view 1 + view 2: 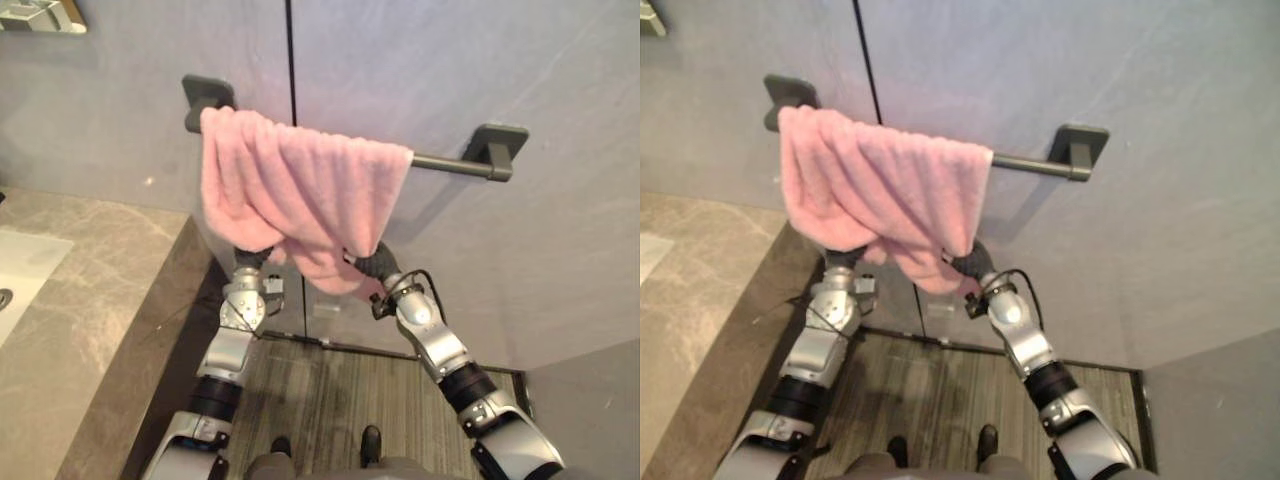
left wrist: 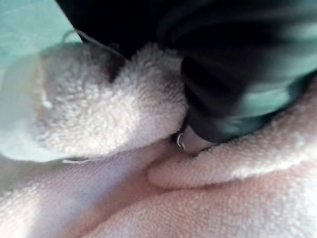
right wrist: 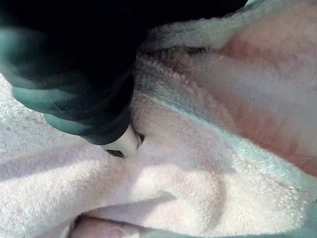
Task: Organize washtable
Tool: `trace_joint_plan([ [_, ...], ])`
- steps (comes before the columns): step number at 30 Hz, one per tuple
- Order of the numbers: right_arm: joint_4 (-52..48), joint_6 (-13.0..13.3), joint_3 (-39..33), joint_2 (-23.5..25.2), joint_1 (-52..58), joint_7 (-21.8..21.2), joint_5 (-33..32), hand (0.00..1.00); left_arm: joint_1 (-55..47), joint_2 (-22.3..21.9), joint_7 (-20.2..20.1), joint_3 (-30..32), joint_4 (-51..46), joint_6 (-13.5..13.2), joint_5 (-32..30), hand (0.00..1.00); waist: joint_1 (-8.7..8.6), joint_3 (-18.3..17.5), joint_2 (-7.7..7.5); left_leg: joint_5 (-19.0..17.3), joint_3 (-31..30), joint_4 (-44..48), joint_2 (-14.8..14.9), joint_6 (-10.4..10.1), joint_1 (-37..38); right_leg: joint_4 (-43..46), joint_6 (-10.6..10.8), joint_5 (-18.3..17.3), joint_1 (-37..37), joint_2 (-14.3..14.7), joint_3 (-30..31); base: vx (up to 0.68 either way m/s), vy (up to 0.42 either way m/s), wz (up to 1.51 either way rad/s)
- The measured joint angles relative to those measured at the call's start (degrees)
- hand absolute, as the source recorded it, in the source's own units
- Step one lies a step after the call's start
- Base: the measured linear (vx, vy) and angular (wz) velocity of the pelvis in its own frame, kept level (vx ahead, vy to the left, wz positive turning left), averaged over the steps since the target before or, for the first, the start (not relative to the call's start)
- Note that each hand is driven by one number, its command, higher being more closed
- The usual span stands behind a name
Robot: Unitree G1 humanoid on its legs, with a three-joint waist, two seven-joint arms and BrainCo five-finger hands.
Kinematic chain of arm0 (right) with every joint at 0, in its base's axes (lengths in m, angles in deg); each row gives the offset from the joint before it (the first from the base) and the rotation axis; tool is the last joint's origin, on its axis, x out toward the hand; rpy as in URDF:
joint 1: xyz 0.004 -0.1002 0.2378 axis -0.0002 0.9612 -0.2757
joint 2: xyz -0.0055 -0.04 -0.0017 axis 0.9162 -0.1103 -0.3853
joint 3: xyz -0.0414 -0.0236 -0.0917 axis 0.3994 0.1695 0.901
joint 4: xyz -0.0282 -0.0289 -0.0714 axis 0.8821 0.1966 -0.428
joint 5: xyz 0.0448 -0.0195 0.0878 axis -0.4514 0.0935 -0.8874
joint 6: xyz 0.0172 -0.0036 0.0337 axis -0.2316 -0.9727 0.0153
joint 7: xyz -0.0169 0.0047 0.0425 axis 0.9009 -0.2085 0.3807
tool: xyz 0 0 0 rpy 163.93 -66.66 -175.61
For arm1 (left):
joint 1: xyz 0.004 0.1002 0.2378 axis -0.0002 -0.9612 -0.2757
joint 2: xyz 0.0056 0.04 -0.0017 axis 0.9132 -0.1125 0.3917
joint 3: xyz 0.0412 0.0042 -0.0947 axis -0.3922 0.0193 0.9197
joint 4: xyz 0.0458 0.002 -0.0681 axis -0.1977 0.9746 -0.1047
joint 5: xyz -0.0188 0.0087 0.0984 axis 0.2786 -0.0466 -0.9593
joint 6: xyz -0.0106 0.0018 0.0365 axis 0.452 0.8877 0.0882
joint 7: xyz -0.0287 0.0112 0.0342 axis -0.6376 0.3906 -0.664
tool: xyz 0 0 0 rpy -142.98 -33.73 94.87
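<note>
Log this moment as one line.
pink towel: draped over wall bar | left robot hand: in towel's lower folds | right robot hand: in towel's lower folds

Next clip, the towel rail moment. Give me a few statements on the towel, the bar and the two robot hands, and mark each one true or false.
1. The pink towel hangs draped over the towel bar. True.
2. The towel covers the bar from end to end. False: it is bunched toward the left bracket, and the bar's right stretch is bare.
3. The left robot hand and the right robot hand are both up against the towel's lower part. True.
4. The towel lies folded on the counter. False: it is on the wall bar, and the counter is off to the left.
</note>
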Motion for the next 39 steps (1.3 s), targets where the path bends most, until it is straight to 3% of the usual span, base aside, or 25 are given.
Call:
trace_joint_plan([
  [17,-2.9,0.1,-9.3,-0.3,5.4,0.1,0.0,1.00,-2.8,-0.9,-1.2,0.9,0.1,0.0,-0.4,1.00,-0.23,0.0,-0.02,0.0,0.2,-0.2,0.0,0.0,0.8,0.0,0.0,0.0,0.5,0.0,0.2,0.00,-0.001,0.00],
  [39,-3.7,0.4,-13.4,0.4,7.5,-0.2,0.0,1.00,-4.6,-1.7,-3.6,0.9,0.3,0.0,-1.5,1.00,-0.45,-0.3,-0.49,0.3,0.3,-1.0,-0.1,0.1,1.4,0.0,0.0,0.0,0.6,0.0,0.4,-0.01,-0.002,0.00],
])
